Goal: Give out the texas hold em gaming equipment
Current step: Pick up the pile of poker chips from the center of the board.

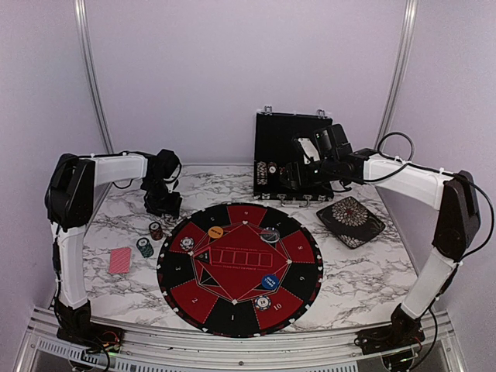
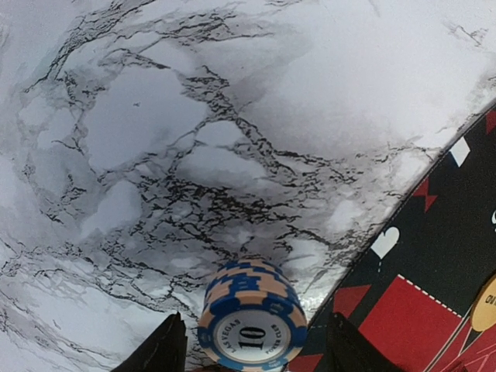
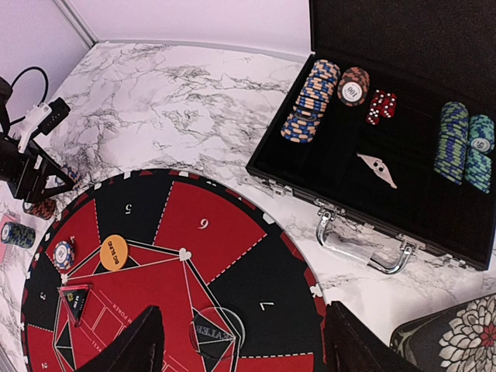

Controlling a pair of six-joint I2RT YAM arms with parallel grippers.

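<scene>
A stack of blue-and-peach poker chips (image 2: 252, 322) marked 10 stands between the fingers of my left gripper (image 2: 256, 318), with a thin gap on each side, so the jaws are open around it. This is on the marble just off the round mat's (image 1: 240, 267) far-left edge, where my left gripper (image 1: 164, 205) hangs low. A red chip stack (image 1: 156, 230), a teal stack (image 1: 145, 246) and a red-backed card (image 1: 119, 261) lie nearby. Orange (image 1: 215, 232), clear (image 1: 269, 235) and blue (image 1: 270, 282) discs rest on the mat. My right gripper (image 3: 244, 310) is open and empty over the mat's far-right part.
An open black case (image 3: 418, 209) at the back right holds more chip stacks (image 3: 310, 101), red dice (image 3: 380, 106) and teal-green chips (image 3: 463, 147). A black patterned dish (image 1: 350, 221) lies right of the mat. White chips (image 1: 187, 244) sit on the mat.
</scene>
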